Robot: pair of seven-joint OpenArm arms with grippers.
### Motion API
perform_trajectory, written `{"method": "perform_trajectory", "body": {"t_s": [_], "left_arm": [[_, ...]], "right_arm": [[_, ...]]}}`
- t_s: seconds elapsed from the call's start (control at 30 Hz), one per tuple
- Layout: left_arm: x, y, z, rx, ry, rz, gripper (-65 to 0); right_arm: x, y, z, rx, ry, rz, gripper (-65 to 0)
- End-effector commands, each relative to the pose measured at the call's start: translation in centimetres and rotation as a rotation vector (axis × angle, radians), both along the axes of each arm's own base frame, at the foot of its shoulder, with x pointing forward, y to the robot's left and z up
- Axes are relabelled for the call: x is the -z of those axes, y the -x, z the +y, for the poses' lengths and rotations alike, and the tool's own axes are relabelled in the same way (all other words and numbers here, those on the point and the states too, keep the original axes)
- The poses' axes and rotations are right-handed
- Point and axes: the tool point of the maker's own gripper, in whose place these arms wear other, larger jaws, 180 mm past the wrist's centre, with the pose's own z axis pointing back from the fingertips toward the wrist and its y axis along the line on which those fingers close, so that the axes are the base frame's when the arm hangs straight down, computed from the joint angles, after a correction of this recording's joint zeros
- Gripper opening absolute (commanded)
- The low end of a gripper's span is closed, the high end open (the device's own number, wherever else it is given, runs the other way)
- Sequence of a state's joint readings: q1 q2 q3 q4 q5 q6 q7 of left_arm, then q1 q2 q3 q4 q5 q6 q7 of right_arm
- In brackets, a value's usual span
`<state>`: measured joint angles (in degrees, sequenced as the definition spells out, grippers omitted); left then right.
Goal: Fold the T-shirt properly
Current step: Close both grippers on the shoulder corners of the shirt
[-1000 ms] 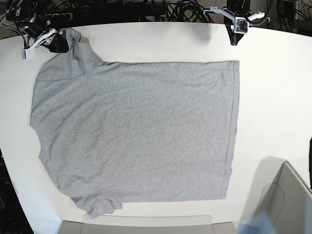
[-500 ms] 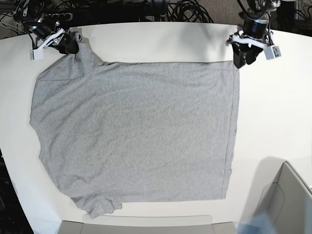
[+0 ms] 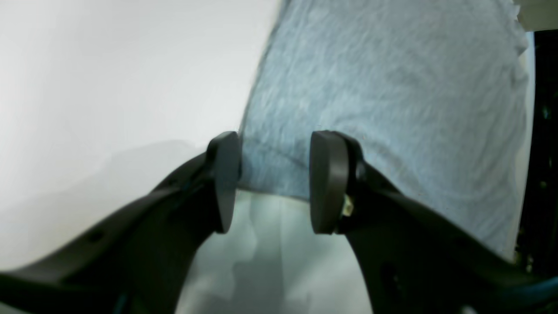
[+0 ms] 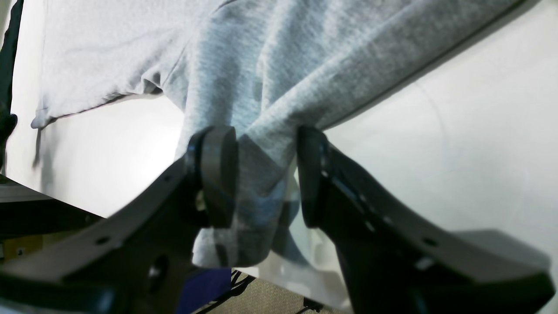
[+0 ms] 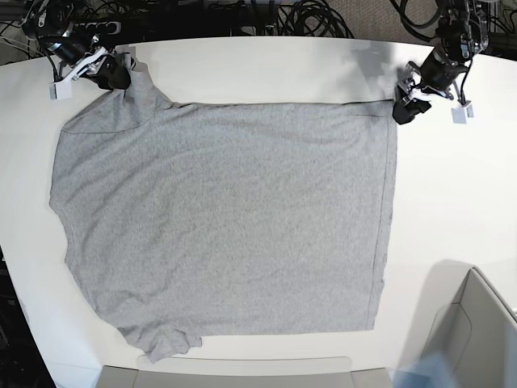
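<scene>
The grey T-shirt (image 5: 226, 218) lies flat on the white table (image 5: 452, 202), plain side up, hem toward the right. My left gripper (image 5: 401, 109) is at the shirt's far right hem corner. In the left wrist view the gripper (image 3: 274, 183) is open, with the corner of the T-shirt (image 3: 392, 87) lying between its jaws. My right gripper (image 5: 121, 74) is at the far left sleeve. In the right wrist view the gripper (image 4: 268, 174) is part open, with a loose bunched fold of the T-shirt (image 4: 270, 56) between its jaws.
A light grey box (image 5: 477, 331) stands at the table's near right corner. A grey flat piece (image 5: 242, 373) sits at the near edge. Black cables (image 5: 307, 16) lie behind the far edge.
My left gripper has come down from the table's far edge to the shirt's far right hem corner. My right gripper stays on the sleeve and has barely moved.
</scene>
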<state>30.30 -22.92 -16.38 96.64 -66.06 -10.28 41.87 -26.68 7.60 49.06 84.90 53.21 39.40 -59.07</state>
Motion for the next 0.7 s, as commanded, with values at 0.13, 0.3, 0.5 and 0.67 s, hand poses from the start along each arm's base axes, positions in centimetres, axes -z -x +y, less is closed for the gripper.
{"method": "perform_trajectory", "body": {"t_s": [0.13,0.3,0.5,0.67], "left_arm": [[0.7,0.5,-0.2,0.025,0.02,-0.016,-38.3],[1.5,0.7,-1.9,0.068,0.051,0.013,-38.3],[2.1,-0.7,-2.7,0.069,0.08,0.011,-38.3],[2.7,-1.4,-2.8,0.066,0.099,0.024,-38.4]], "right_arm": [[1.2,2.0,-0.4,-0.071,0.074,0.102,-40.9],[-0.4,0.8,-0.1,-0.095,0.111,0.049,-41.0],[-0.4,0.8,-0.2,-0.104,0.134,0.056,-41.0],[0.5,0.7,-0.1,-0.104,0.173,0.089,-41.0]]}}
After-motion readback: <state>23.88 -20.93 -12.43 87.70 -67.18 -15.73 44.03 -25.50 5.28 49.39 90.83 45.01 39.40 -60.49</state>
